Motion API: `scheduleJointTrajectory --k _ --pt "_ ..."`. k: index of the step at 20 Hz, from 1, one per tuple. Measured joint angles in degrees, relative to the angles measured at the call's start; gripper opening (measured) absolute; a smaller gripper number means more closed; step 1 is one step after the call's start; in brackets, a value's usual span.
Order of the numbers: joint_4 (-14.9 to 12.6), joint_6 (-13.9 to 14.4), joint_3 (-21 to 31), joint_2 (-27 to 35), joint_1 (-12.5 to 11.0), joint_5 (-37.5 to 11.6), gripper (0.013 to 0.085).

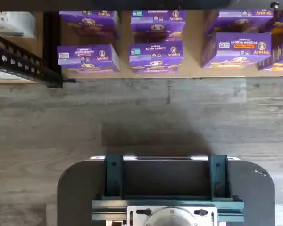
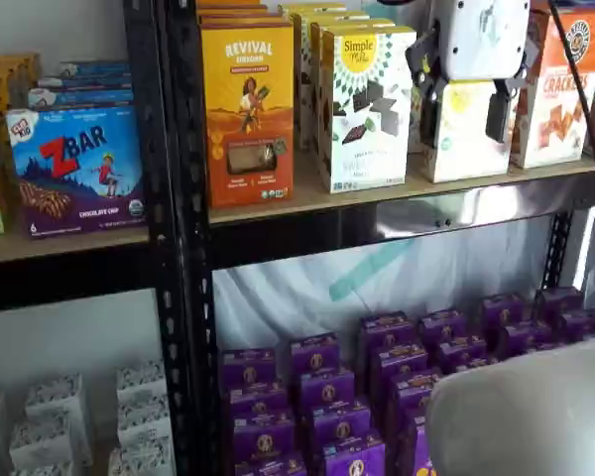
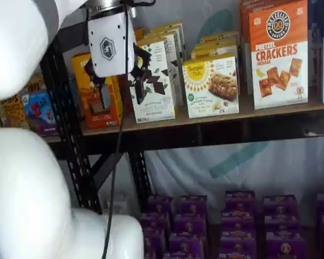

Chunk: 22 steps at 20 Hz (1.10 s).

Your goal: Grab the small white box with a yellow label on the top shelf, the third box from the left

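The small white box with the yellow sun-like label stands on the top shelf, between a tall Simple Mills box and an orange crackers box. It also shows in a shelf view, on the shelf board. My gripper hangs in front of the rack at shelf height. Its two black fingers show a wide gap, so it is open and empty. In one shelf view the fingers line up on either side of the box. In a shelf view from the side my gripper is still out in front of the shelf.
An orange Revival box, the tall Simple Mills box and the crackers box share the top shelf. Purple boxes fill the level below and show in the wrist view. A black upright stands at left.
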Motion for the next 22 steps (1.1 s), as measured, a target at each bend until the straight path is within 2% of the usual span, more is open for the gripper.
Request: scheduleJointTrajectory --k 3,7,13,16,18,22 --pt "3.4 -1.3 -1.3 1.5 -3.0 2.8 0.085" --pt "3.8 -1.5 -1.3 1.5 -3.4 3.1 0.085" --pt "-0.1 -1.2 0.3 -0.2 -1.1 -1.8 0.085" --pt "-2.3 -1.8 0.7 -0.3 -0.9 -4.2 0.085" --pt "-3.4 -3.2 0.8 0.1 -2.1 -6.2 0.085" --pt "-2.9 -7.8 0.6 1.5 -7.2 -10.0 0.085"
